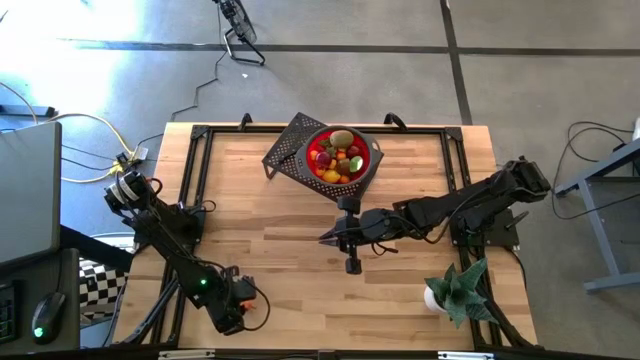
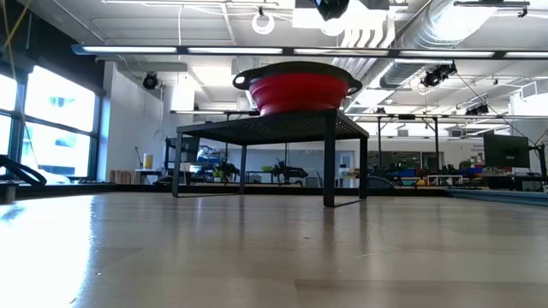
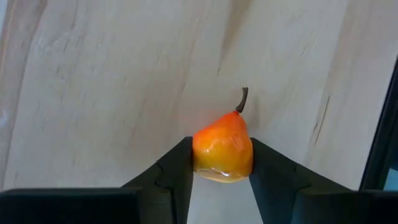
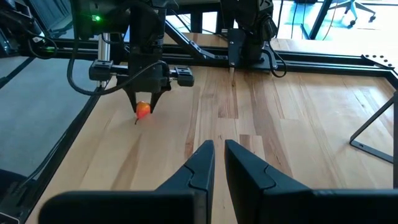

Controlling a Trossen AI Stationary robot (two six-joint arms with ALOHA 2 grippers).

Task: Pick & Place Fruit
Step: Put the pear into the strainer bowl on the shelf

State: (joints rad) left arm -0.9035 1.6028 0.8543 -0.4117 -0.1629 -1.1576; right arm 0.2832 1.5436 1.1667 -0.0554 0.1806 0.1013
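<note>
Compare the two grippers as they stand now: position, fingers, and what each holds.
The left gripper is at the table's near-left corner; the right gripper is mid-table, just in front of the red bowl. The left gripper's fingers are clamped on an orange pear; the right gripper's fingers are shut on nothing. Both are dark and two-fingered, the left low over the wooden table, the right well above it.

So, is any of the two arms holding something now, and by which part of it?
Yes. The left gripper holds a small orange pear by the sides of its wide lower body, stem pointing away. The right gripper is shut and holds nothing.
</note>
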